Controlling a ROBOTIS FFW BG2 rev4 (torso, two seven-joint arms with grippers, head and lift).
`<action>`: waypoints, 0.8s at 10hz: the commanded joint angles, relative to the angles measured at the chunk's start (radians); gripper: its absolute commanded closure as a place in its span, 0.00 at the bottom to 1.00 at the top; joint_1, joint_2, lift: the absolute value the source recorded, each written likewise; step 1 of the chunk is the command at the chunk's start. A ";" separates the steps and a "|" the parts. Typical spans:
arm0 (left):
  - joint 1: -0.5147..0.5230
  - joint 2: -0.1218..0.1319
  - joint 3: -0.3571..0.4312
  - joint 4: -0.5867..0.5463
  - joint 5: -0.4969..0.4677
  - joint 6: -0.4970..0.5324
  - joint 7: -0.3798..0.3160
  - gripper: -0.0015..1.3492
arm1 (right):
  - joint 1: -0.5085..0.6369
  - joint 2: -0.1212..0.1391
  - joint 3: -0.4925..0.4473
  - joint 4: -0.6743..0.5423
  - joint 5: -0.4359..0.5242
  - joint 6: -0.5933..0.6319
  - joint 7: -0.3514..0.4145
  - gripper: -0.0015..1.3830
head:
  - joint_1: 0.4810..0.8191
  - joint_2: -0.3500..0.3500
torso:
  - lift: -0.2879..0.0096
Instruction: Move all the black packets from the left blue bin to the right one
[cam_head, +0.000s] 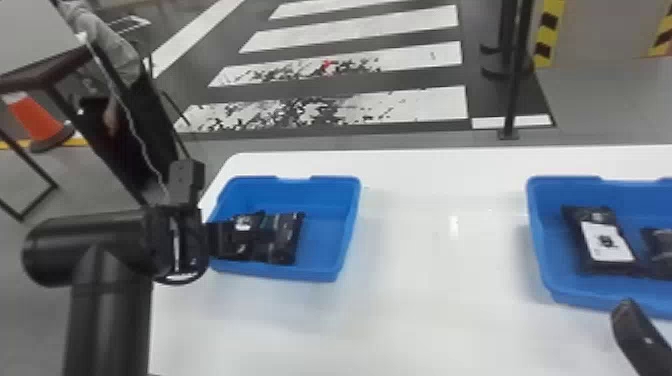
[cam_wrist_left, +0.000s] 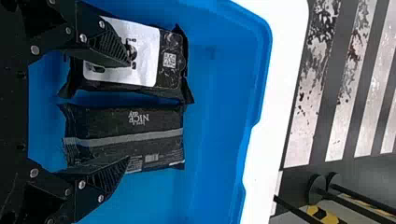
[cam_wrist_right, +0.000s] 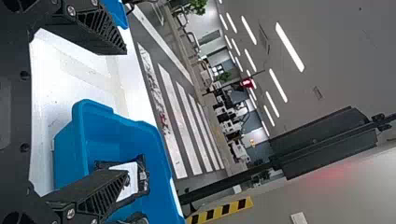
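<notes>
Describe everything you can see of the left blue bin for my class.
The left blue bin is shallow, rectangular and open-topped, seemingly plastic, with sloping walls and a dip in its far rim. It sits upright on the white table, near the table's left edge. Two black packets lie side by side in its left half, beneath the open black left gripper.

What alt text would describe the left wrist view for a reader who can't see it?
The left gripper hangs open over a white-labelled black packet and a grey-banded black packet, side by side in a blue bin. Beyond lie a white table and a striped floor.
</notes>
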 joint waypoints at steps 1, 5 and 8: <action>-0.024 0.002 -0.028 0.032 0.019 0.001 0.000 0.30 | -0.001 0.000 0.000 0.001 -0.002 0.000 0.000 0.09 | 0.63 0.93 | 0.35; -0.048 -0.007 -0.056 0.069 0.039 0.001 0.000 0.30 | -0.006 0.000 0.000 0.016 -0.024 0.005 0.006 0.09 | 0.63 0.86 | 0.35; -0.087 -0.007 -0.068 0.159 0.027 0.006 0.003 0.31 | -0.009 -0.002 0.000 0.024 -0.030 0.005 0.009 0.09 | 0.63 0.87 | 0.35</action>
